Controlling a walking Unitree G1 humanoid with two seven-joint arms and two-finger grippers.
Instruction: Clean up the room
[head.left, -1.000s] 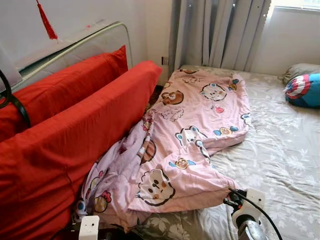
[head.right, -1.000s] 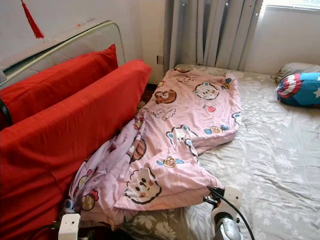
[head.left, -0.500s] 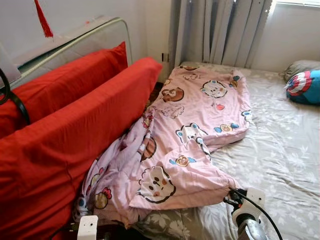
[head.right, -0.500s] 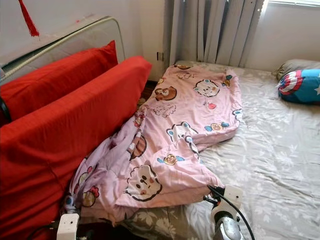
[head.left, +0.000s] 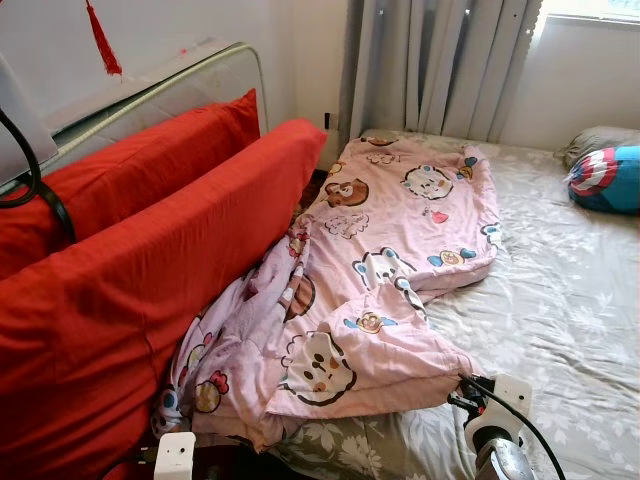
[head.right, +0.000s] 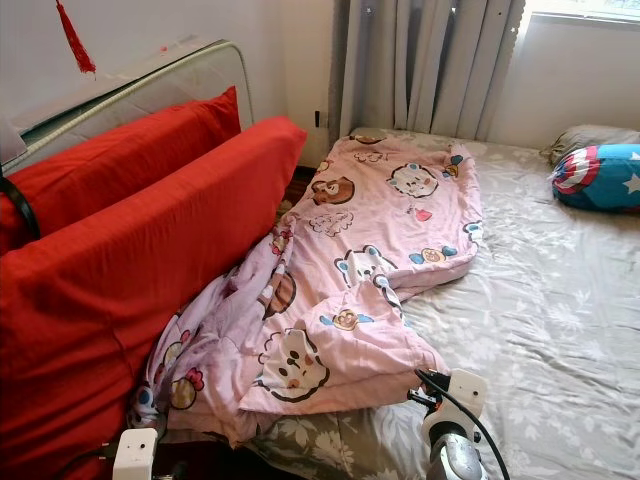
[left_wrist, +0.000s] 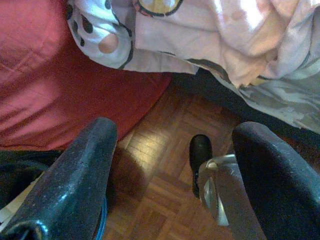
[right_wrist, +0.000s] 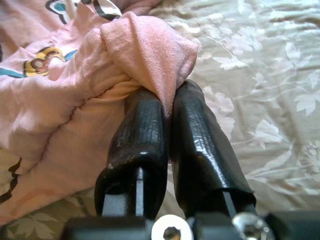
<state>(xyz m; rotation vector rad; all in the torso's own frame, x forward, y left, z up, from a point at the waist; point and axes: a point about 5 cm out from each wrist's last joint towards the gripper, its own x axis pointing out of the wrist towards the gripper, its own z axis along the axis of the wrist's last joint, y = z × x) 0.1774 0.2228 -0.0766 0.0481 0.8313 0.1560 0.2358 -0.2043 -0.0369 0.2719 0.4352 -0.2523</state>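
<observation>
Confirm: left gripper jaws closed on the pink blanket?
No. The left gripper has its jaws spread apart over bare wooden floor, with the pink blanket lying beyond them, ungrasped.

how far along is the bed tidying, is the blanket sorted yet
Early. Nothing looks finished: the pink cartoon blanket lies rumpled, its near end spilling off the bed edge beside the red cushions. In hand: the right gripper is pinched shut on a blanket corner. The left gripper is open over the wooden floor. Left: spreading or folding the blanket over the floral sheet.
</observation>
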